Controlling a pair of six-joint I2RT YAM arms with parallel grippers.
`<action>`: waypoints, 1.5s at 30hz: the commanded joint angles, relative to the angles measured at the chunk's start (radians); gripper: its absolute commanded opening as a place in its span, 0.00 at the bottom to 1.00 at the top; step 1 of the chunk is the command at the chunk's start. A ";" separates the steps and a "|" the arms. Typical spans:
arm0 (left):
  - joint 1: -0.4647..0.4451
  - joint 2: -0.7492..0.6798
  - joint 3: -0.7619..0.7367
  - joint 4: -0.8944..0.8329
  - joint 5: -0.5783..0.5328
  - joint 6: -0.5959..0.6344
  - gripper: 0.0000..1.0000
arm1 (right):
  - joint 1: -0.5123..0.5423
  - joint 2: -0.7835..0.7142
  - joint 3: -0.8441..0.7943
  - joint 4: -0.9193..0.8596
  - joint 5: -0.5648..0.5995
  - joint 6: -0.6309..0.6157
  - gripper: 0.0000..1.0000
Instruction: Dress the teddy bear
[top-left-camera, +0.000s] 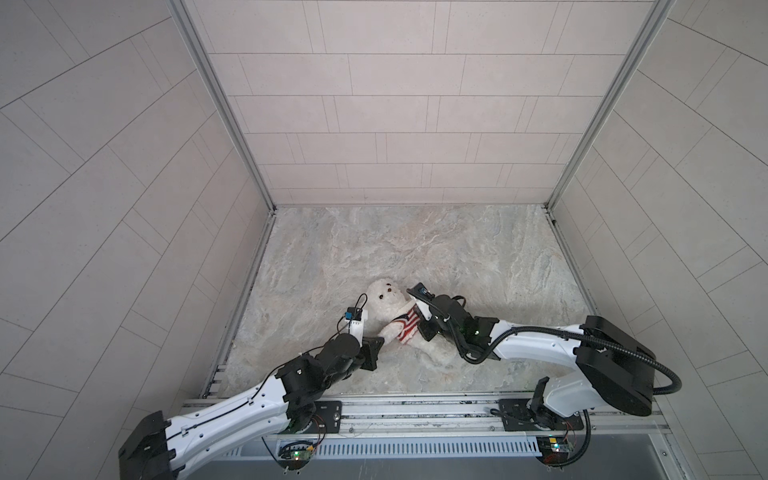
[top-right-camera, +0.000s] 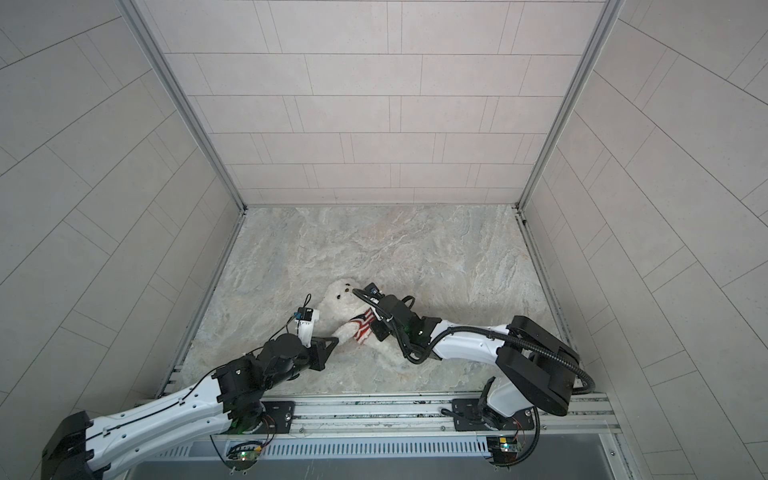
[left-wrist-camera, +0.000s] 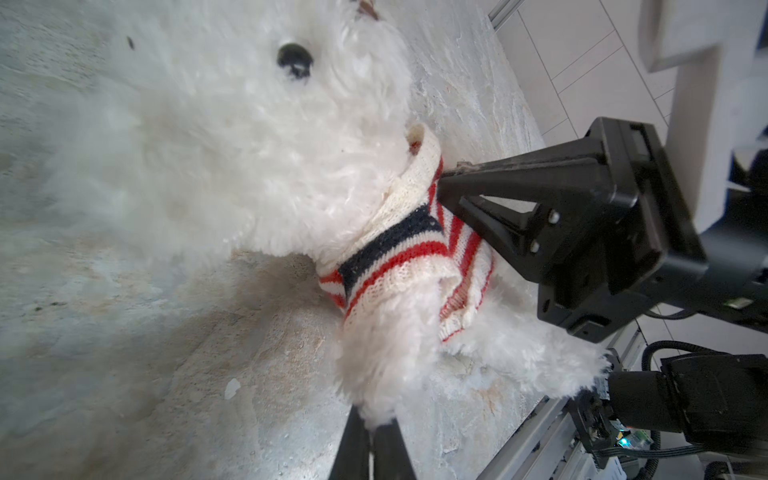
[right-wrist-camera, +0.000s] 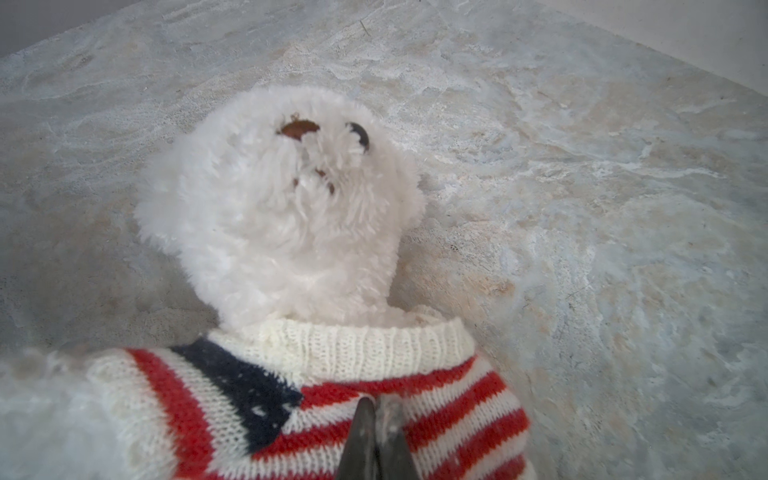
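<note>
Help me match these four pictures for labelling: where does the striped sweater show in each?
Top view: striped sweater low in the picture, near centre, between the two arms.
Top view: low in the picture, just left of centre.
Left wrist: middle of the picture.
Right wrist: along the picture's bottom edge.
Shared landmark: the teddy bear, its white head poking out of the collar in all four.

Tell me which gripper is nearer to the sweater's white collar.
Right. The right gripper pinches the sweater right beside its collar; the left gripper is clamped on the teddy bear's paw, out past the sleeve.
</note>
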 joint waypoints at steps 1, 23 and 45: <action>0.005 -0.048 -0.028 0.069 0.044 0.010 0.00 | -0.030 -0.009 -0.048 -0.008 0.081 0.002 0.00; 0.037 0.000 0.025 0.112 0.068 0.007 0.00 | -0.007 -0.103 0.013 -0.122 -0.049 -0.023 0.16; 0.036 0.048 0.084 0.224 0.157 -0.034 0.00 | 0.160 -0.244 -0.104 -0.026 -0.008 -0.040 0.55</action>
